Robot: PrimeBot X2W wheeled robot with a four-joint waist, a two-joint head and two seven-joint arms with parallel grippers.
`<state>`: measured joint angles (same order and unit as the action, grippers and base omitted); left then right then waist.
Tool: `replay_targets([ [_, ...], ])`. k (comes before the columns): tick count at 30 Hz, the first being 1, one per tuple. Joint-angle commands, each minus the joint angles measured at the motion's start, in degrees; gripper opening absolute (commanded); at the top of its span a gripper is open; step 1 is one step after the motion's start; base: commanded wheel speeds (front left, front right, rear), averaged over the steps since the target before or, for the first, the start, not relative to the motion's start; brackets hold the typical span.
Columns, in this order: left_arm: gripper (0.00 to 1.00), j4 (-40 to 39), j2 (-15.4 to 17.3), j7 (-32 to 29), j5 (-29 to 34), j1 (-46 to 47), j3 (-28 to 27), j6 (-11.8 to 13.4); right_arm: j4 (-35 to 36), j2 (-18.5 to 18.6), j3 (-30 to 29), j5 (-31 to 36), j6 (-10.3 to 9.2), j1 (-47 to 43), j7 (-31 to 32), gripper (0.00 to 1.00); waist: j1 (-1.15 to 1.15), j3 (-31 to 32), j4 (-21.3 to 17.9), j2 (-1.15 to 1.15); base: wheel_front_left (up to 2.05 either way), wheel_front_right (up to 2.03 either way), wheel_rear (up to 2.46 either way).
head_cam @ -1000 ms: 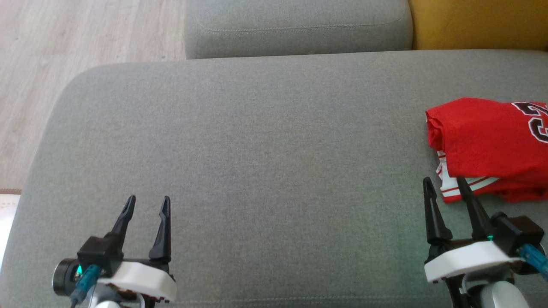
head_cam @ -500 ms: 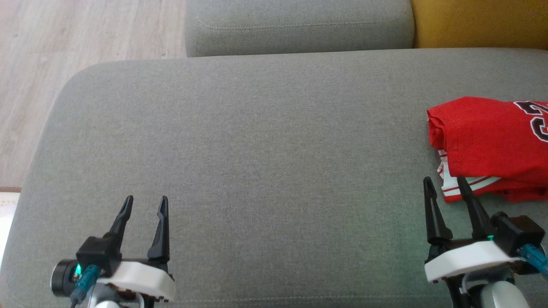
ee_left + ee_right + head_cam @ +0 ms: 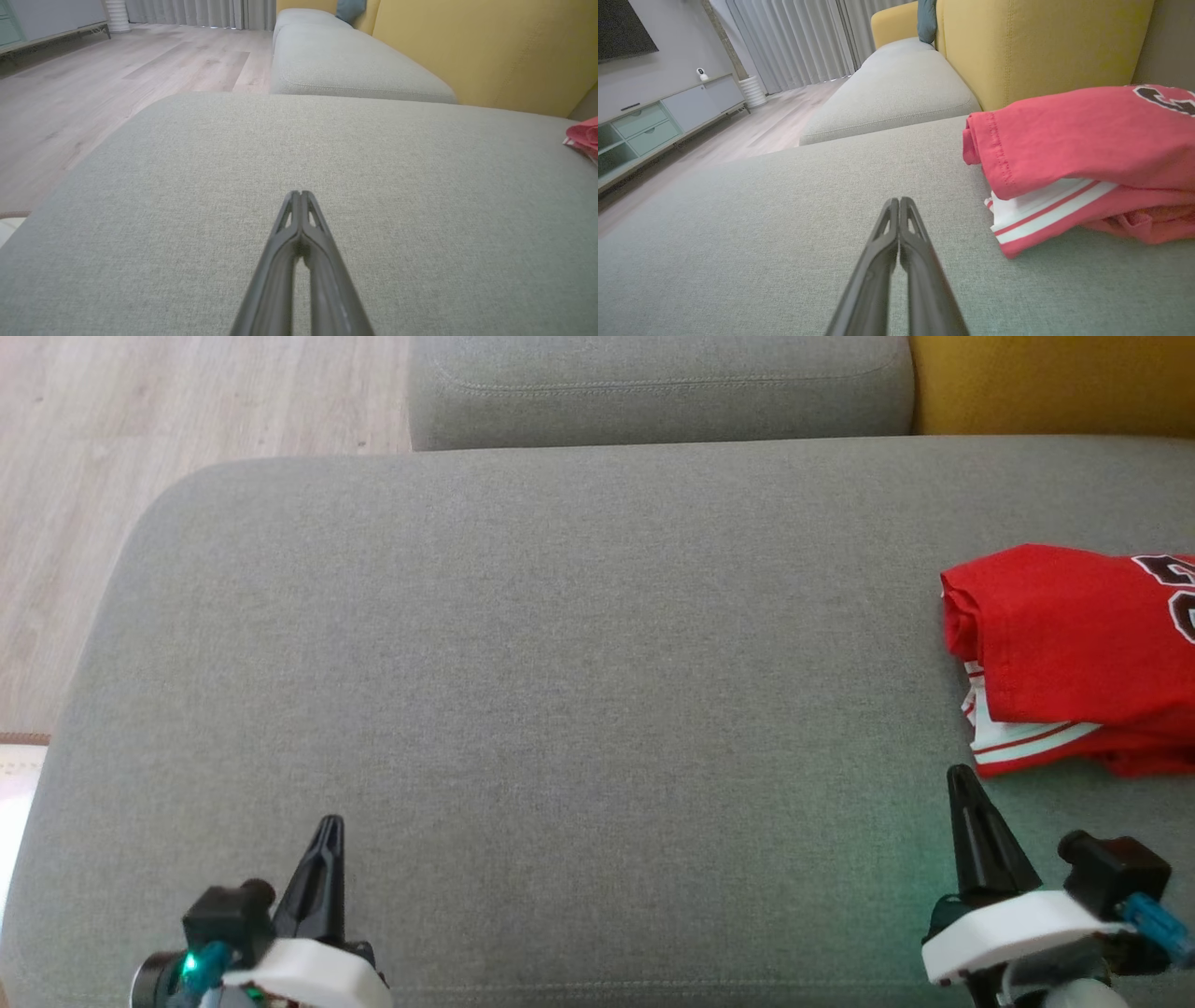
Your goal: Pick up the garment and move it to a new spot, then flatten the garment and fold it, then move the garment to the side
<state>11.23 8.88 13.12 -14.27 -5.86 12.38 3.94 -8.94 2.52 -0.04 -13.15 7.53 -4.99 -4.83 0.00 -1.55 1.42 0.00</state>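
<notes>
Your garment [image 3: 1064, 635] lies folded on the sofa seat [image 3: 579, 644], far over on your right, and the head view's right edge cuts it off. What shows of it runs left to right across that view, so you cannot tell its full length. Its rolled, folded edge faces your left. The white-striped trim peeks out from under the top layer on the side nearest you, and a dark printed numeral sits on top towards the cut-off end.

Your right hand [image 3: 962, 775] has its fingers pressed together with nothing between them. Its tips are just beside the garment's near left corner, with a sliver of seat showing between them. Your left hand [image 3: 329, 823] is closed the same way, empty, low over bare seat and well apart from the garment.
</notes>
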Motion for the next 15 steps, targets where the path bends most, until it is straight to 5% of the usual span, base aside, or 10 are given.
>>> replay_targets([
  [1, 0.00, -1.9, 0.4, -0.2, -1.5, 2.2, -0.7, -0.4, 1.8, 0.2, 0.0, -1.7, 0.00, 1.7, 0.1, 0.00, 0.00, 0.0, 0.0, 0.00, 0.00, 0.00, 0.00],
  [15, 0.00, -1.2, -0.1, -2.3, -10.6, 3.4, -2.7, -1.7, 0.9, 0.7, -0.1, -11.3, -0.01, 2.9, 0.9, 0.00, 0.00, 0.2, -0.2, 0.00, 0.00, 0.00, 0.00],
])
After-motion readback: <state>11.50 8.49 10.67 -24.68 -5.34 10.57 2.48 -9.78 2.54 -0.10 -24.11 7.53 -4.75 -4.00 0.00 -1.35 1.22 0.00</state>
